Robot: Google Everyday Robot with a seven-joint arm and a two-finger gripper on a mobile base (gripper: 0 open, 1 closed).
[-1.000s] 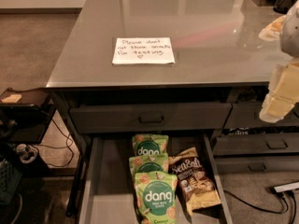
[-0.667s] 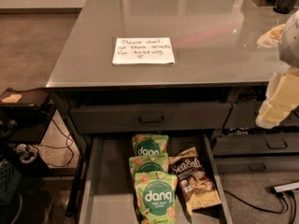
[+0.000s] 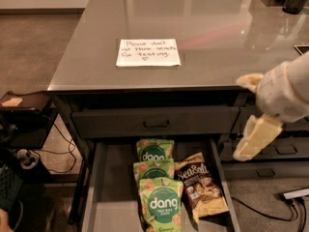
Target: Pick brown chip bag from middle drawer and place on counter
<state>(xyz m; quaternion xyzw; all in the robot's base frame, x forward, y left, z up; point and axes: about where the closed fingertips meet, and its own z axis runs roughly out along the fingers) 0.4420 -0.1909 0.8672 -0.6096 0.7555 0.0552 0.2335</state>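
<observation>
Jaws apart, empty: your gripper (image 3: 252, 111) hangs off the front right edge of the counter (image 3: 96, 66). Below, the brown chip bag (image 3: 200, 185) lies by the right wall of the middle drawer (image 3: 108, 187), beside the green bags (image 3: 159, 202).

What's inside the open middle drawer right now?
Three overlapping green dang bags in a column, the brown chip bag to their right, bare floor left. The rear of the middle drawer is hidden beneath the closed drawer above. The end effector hangs open, outside, at right.
</observation>
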